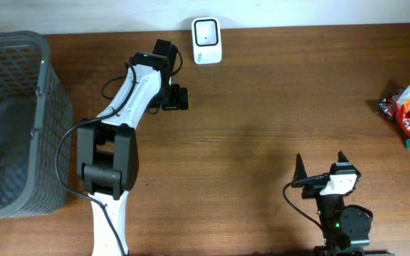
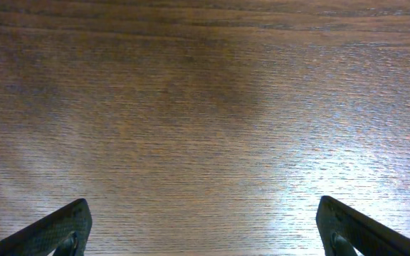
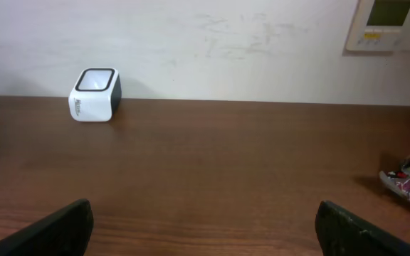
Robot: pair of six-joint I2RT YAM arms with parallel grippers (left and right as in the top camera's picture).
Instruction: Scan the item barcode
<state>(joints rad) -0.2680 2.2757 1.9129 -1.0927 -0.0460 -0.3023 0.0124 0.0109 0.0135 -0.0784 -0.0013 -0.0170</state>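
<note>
Brown wooden table from overhead: the white scanner sits at the far edge, with the left gripper just beside it, down-left, jaws apart and empty. The right gripper sits well away from the scanner near the front edge, also spread wide. Snack packets lie far right of the scanner, grey basket far left. Left wrist: bare wood between parted fingers. Right wrist: scanner back-left against the wall, packets at the right edge, well apart from it.
</note>
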